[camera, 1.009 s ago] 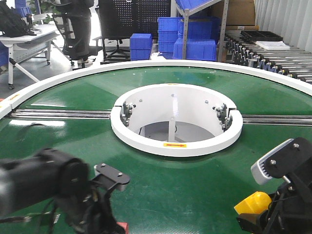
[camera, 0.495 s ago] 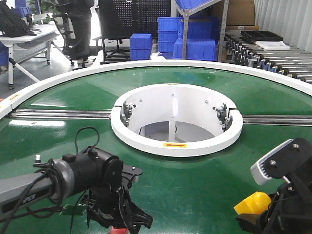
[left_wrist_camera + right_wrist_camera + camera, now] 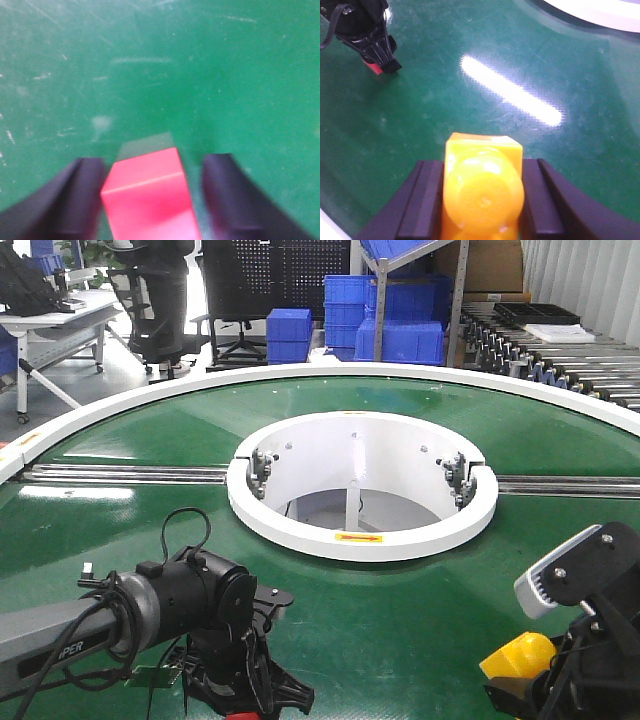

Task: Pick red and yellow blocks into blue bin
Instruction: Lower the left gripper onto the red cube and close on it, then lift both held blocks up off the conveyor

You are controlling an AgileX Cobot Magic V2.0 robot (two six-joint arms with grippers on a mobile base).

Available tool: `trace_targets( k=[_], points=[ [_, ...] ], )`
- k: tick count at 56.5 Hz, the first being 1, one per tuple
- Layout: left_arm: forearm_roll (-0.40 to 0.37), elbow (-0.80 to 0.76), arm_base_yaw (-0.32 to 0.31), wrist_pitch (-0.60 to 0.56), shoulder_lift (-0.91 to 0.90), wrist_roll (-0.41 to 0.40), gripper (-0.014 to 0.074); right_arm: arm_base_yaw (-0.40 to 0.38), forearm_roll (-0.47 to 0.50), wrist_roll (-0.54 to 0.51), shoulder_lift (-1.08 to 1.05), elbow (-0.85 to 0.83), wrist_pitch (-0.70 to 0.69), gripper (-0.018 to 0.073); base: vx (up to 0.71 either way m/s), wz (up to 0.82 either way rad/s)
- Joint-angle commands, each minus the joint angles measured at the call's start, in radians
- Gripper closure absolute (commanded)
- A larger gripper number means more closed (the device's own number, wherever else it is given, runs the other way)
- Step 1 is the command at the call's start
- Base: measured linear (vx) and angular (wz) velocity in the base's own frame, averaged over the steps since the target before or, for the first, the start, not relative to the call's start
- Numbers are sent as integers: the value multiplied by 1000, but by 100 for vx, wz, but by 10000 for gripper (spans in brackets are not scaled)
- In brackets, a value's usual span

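The red block (image 3: 147, 200) lies on the green belt between the two dark fingers of my left gripper (image 3: 152, 202). The left finger is against it and a narrow gap shows on the right side, so the jaws stand open around it. In the front view this gripper (image 3: 245, 708) points down at the bottom edge, and a bit of the block shows there. My right gripper (image 3: 482, 200) is shut on the yellow studded brick (image 3: 482, 185) and holds it above the belt; the brick also shows in the front view (image 3: 520, 655). The blue bin is out of view.
A white ring (image 3: 360, 530) surrounds a round opening in the middle of the green belt (image 3: 400, 620). Metal rails (image 3: 120, 475) cross the belt left and right. Blue ribbed crates (image 3: 400, 340) stand beyond the table. The left gripper (image 3: 372, 45) shows in the right wrist view.
My left arm has swung in and turned its gripper down onto the belt at the front, settling slightly lower over the red block. The right arm has not moved.
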Motion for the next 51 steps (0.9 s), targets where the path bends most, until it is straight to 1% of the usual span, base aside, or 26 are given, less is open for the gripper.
trace_targets(
  k=[1,10,17,22,26,30,37,41,43,51],
  points=[
    [-2,-31,-5,-24,-60,-10,213,2,-3,-9,-19,-28,-80,263,0,0],
    [-2,-31,-5,-25,-60,-10,295,2,-3,-9,-19,-28,-82,263,0,0],
    [3,-31,-5,-28,-60,-7,343,2,-8,-9,-19,-28,-82,263,0,0],
    [9,-38,-5,-25,-63,-7,364,2,-6,-9,-19,-28,-93,263,0,0],
    [23,-45,-5,5,-82,-5,367,2,2,-9,-19,-28,-111,263,0,0],
    [23,-45,-5,37,-136,21,367,2,25,-6,-22,-28,-110,263,0,0],
    [23,-41,-5,80,-261,54,364,2,84,-6,-56,-28,-69,263,0,0],
    [23,-27,-5,77,-351,81,363,2,122,-6,-91,-28,-68,263,0,0],
    [23,-15,-5,76,-399,81,363,2,140,-6,-110,-28,-66,263,0,0],
    [22,71,-21,40,-594,105,362,2,163,-6,-177,-28,-8,263,0,0]
  ],
)
